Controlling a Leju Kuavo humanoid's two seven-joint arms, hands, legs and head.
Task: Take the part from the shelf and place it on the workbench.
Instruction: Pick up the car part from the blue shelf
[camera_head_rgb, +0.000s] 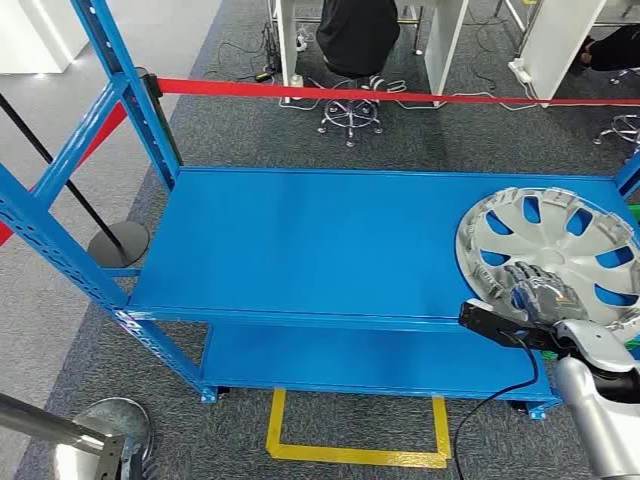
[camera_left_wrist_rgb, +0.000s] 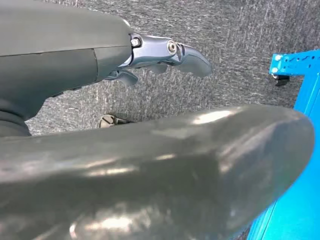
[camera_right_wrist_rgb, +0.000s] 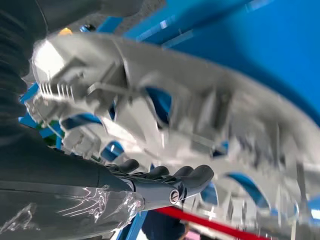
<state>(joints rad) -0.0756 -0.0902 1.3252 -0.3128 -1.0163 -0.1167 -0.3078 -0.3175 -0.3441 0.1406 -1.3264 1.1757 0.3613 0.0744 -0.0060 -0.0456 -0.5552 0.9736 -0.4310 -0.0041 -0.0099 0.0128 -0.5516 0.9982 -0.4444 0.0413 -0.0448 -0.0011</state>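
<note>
The head view is showing a silver wheel cover (camera_head_rgb: 555, 240) lying flat at the right end of the blue shelf (camera_head_rgb: 302, 245), close to the shelf's front edge. The right hand (camera_head_rgb: 542, 290) is reaching over that front edge, and its fingers are lying on the near rim of the wheel cover. The right wrist view is giving what the head view cannot: the ribbed upper side of the wheel cover (camera_right_wrist_rgb: 181, 115) from very close, with the dark fingers (camera_right_wrist_rgb: 188, 175) stretching over it and the thumb beside. The fingers seem to be closing on the rim, but whether they are really gripping it, I cannot tell. The left wrist view is looking down at grey carpet (camera_left_wrist_rgb: 241, 30), and the left hand (camera_left_wrist_rgb: 166, 52) is hanging there with its fingers apart, holding nothing.
</note>
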